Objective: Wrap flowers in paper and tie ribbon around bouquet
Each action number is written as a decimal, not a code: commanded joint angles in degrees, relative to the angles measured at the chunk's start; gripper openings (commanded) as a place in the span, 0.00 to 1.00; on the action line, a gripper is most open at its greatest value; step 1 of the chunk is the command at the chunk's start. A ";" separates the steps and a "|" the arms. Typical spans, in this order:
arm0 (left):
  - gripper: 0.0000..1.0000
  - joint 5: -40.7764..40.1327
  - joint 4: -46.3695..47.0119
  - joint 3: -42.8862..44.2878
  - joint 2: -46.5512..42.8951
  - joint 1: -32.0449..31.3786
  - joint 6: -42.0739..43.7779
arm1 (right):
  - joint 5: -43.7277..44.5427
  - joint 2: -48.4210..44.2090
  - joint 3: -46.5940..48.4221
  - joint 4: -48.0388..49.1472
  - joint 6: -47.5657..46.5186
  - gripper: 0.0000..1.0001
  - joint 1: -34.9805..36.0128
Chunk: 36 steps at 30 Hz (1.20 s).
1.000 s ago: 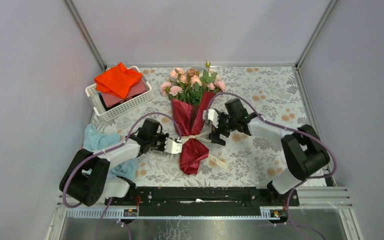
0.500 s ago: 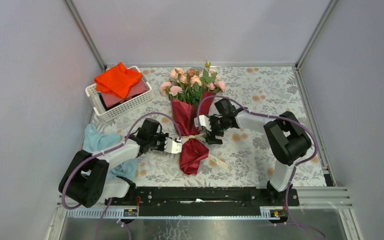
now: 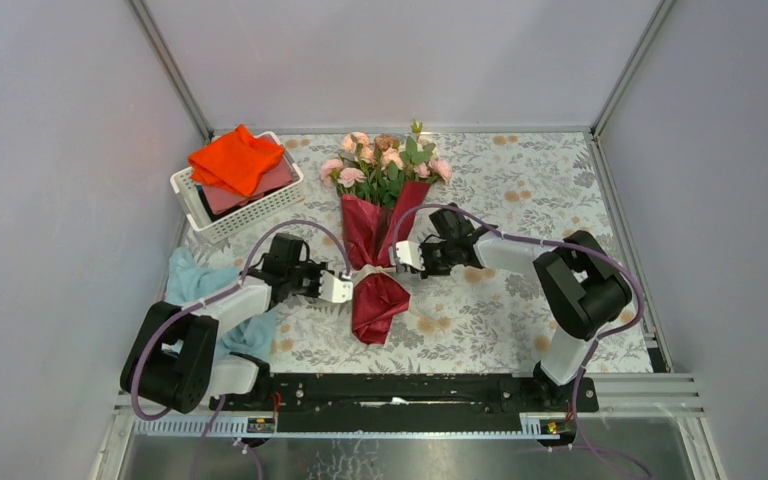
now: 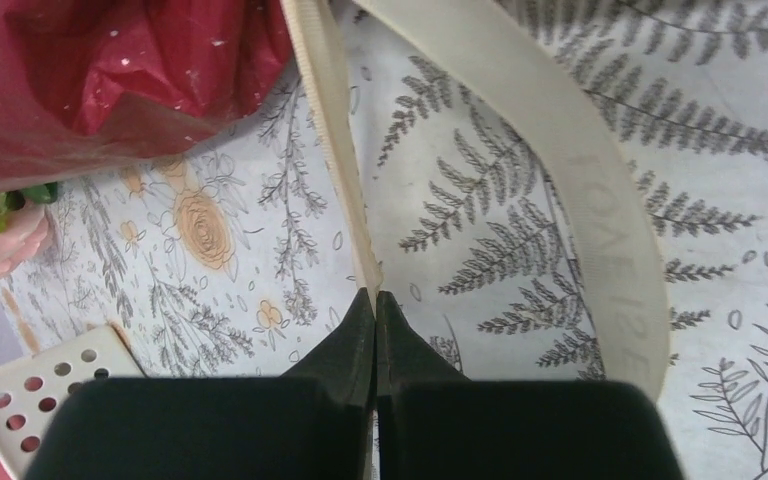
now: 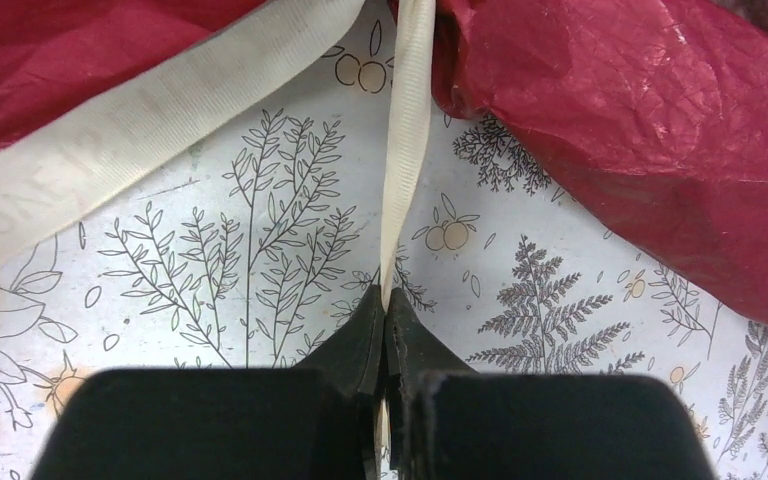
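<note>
Cream-white narrow ribbon band (image 4: pixel 332 150) is clenched, seemingly taut, in left gripper (image 4: pixel 375 300) and right gripper (image 5: pixel 385 300); dark red paper-cone bouquet (image 3: pixel 365 228) lies between them, pink roses (image 3: pixel 385 160) pointing farward, long axis near-to-far.

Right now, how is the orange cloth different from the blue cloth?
The orange cloth sits on top of the white basket; the blue cloth lies on the table. The orange cloth is uncovered; the blue cloth is partly under the left arm. Both are crumpled, on the left.

- The bouquet (image 3: pixel 378 245) lies mid-table (image 3: pixel 530 180), ribbon (image 5: pixel 409 150) across it, between left gripper (image 3: pixel 338 288) and right gripper (image 3: pixel 400 258).
- A basket (image 3: pixel 247 214) sits far left, a folded cloth (image 3: pixel 235 160) on top.
- A crumpled cloth (image 3: pixel 195 280) lies before the basket.
</note>
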 commanded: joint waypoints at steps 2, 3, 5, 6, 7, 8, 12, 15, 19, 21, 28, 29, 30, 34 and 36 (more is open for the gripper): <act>0.00 -2.75 -4.75 -2.88 0.04 3.18 7.85 | 8.63 -2.36 -2.82 -3.88 -1.88 0.00 -1.37; 0.00 -3.13 -4.88 -3.35 -0.09 3.51 8.73 | 8.82 -2.68 -3.10 -4.13 -1.87 0.00 -1.69; 0.00 -3.77 -5.09 -4.02 -0.01 4.70 10.68 | 9.41 -3.34 -3.68 -4.65 -1.89 0.00 -2.65; 0.00 -3.96 -5.08 -4.24 0.05 5.37 11.37 | 9.52 -3.69 -4.02 -4.80 -1.93 0.00 -3.19; 0.00 -4.05 -5.33 -4.45 0.01 5.89 12.09 | 9.61 -3.96 -4.23 -4.89 -2.01 0.00 -3.79; 0.00 -4.07 -5.60 -4.63 -0.02 6.14 12.59 | 9.91 -4.18 -4.29 -4.93 -1.91 0.00 -4.05; 0.00 -3.60 -5.80 -4.70 -0.30 6.32 12.90 | 9.42 -4.10 -3.78 -5.44 -2.12 0.00 -4.25; 0.00 -3.49 -6.02 -4.62 -0.51 6.27 12.68 | 9.46 -4.13 -4.09 -5.35 -2.16 0.00 -4.25; 0.00 -2.24 -8.22 -2.55 -3.00 2.02 7.56 | 8.80 -5.61 -2.72 -5.45 0.31 0.00 -3.99; 0.00 -1.98 -10.13 -0.33 -3.92 -2.18 2.61 | 7.18 -7.91 -2.44 -5.42 1.22 0.12 -3.99; 0.75 3.21 -19.59 3.83 -7.96 -6.25 -2.72 | 5.49 -18.73 -5.44 -4.34 2.07 1.00 -4.45; 0.93 4.29 -20.37 4.30 -9.12 -6.18 -3.79 | 4.36 -21.10 -6.31 -1.51 4.55 1.00 -5.11; 0.98 5.53 -20.18 5.38 -10.27 -5.99 -7.61 | 2.28 -23.35 -7.15 2.70 8.96 1.00 -6.43; 0.98 6.66 -8.09 12.59 -12.21 -0.24 -43.49 | 3.64 -31.99 -12.75 34.89 48.36 1.00 -16.48; 0.98 2.09 -0.94 14.75 -12.95 5.70 -62.39 | 12.14 -33.74 -11.97 34.23 70.55 1.00 -23.53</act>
